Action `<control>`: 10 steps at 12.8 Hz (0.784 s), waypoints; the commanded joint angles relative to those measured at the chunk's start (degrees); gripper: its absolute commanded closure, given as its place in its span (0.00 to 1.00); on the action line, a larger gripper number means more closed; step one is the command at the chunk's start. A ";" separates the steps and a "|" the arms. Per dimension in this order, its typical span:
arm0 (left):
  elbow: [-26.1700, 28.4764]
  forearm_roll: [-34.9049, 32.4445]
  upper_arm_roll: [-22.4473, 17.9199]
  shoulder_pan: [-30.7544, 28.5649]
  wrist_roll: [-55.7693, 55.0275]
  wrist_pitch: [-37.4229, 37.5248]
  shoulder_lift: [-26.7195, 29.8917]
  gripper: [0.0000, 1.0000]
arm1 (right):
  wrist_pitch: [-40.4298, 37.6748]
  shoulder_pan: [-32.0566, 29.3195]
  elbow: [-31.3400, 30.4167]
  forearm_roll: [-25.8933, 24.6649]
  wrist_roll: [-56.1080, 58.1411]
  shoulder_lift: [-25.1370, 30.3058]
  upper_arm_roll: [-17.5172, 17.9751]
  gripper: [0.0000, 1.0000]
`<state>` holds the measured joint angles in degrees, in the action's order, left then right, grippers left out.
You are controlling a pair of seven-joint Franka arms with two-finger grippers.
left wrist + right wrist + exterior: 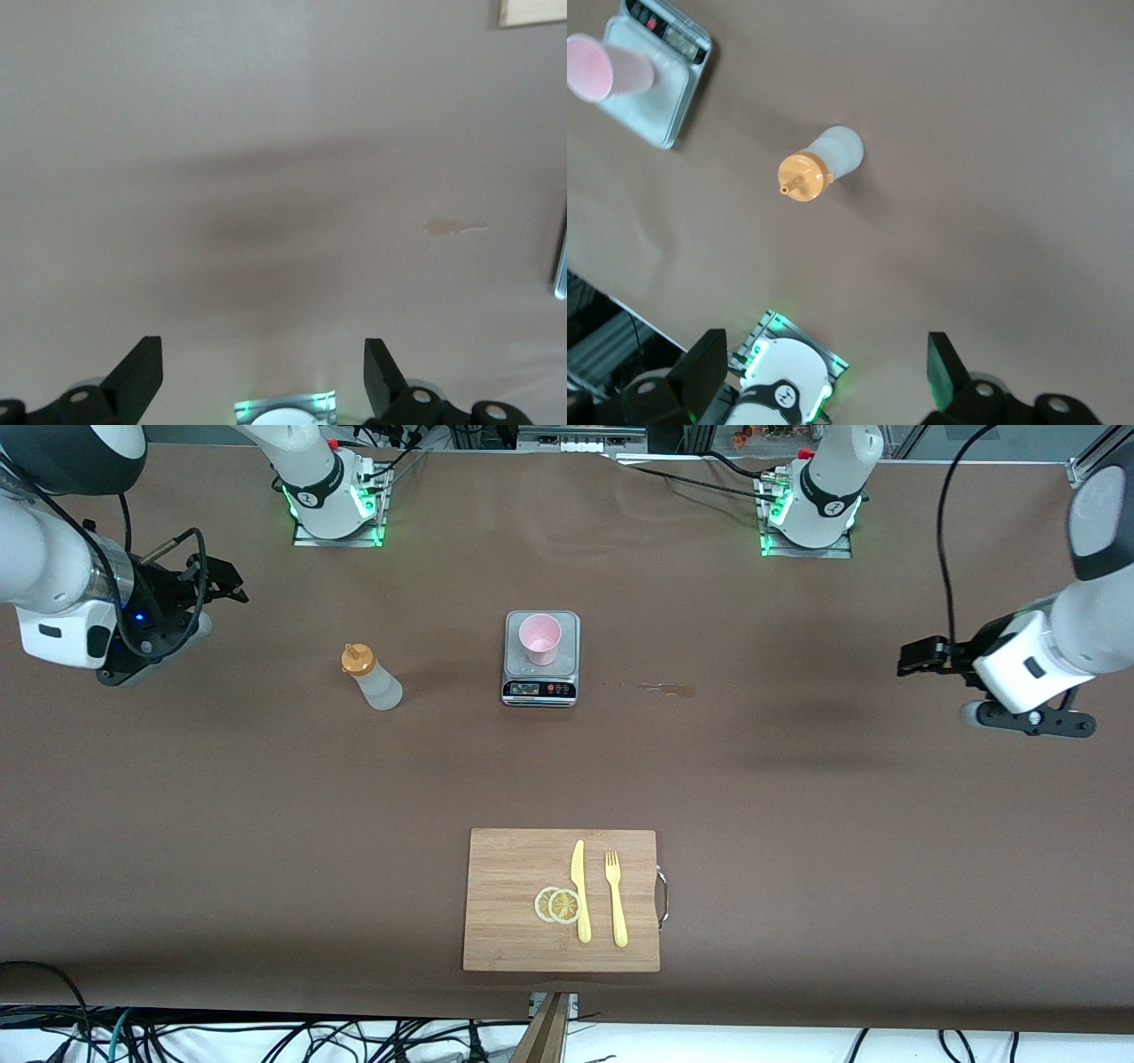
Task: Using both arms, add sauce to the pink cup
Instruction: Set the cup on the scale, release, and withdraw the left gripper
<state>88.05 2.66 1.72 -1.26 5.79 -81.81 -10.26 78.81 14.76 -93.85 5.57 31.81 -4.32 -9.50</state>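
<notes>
1. I'm parking both arms wide for now. The right gripper (232,583) is hovering over bare tabletop (797,797) at its own end, fingers released and holding nothing. The left gripper (912,657) is doing the same over its end, fingers (142,367) spread wide and empty.
2. The pink cup (539,638) is sitting upright on a small digital kitchen scale (541,658), I'm guessing so the poured amount gets weighed. It's smooth, slightly tapered plastic with no handle.
3. The sauce bottle (373,677) is standing beside the scale, toward the right arm's end, so I'm figuring that arm is getting the squeeze job. It has a soft-looking translucent whitish body and an orange-yellow nozzle cap (803,178).
4. A wooden cutting board (514,868) is lying nearer the front camera, carrying a yellow plastic knife (580,890), a fork (616,899) and two lemon slices (558,904).
5. There's a small stain (669,688) on the matte brown cover near the scale.
</notes>
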 commanded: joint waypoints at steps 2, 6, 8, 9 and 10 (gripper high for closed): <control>-0.25 -2.56 -0.05 -0.06 2.82 5.25 2.35 0.00 | 6.07 -0.87 -6.93 2.96 13.85 1.59 -0.61 0.00; 0.80 -5.21 0.30 0.03 3.17 5.17 4.19 0.00 | 13.63 -5.87 -14.58 9.71 32.04 0.81 -0.61 0.00; 1.59 -5.39 0.39 0.03 3.17 4.64 4.81 0.00 | 14.88 -9.38 -16.79 14.79 43.36 -1.46 -0.61 0.00; 1.60 -5.39 0.30 0.47 3.26 4.38 4.55 0.00 | 14.88 -11.05 -17.15 17.35 49.43 -3.39 -0.70 0.00; 1.07 -5.39 0.13 0.90 3.18 4.99 4.37 0.00 | 14.97 -12.37 -17.24 19.37 54.88 -5.33 -0.70 0.00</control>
<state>88.29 -0.97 1.86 -1.19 7.65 -77.27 -7.02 93.01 5.03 -110.27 20.97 77.75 -7.09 -10.59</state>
